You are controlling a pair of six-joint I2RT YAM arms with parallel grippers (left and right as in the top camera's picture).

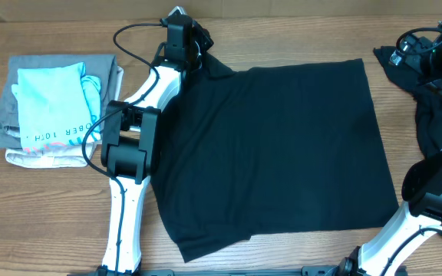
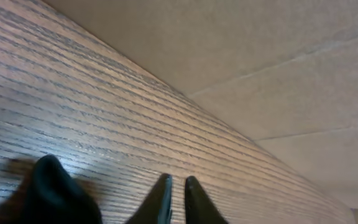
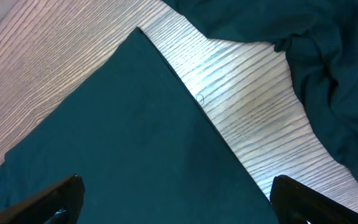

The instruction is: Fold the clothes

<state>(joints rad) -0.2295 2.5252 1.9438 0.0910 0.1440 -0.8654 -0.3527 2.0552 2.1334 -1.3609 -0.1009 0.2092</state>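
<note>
Left gripper (image 2: 178, 186) fingers nearly together, nothing visible between them; T-shirt (image 1: 282, 146) sleeve just beside. Right gripper (image 3: 176, 196) wide apart above shirt corner, crumpled black garment (image 3: 328, 81) beyond. Shirt spread flat, no fold yet: all folding left.

Soft, even light is falling; glare is whitening the table (image 3: 247, 87) under my right wrist camera, and close edges are blurring.

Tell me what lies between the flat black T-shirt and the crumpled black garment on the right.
Only a bare strip of wooden table separates the T-shirt from the crumpled garment; the right wrist view shows it best.
</note>
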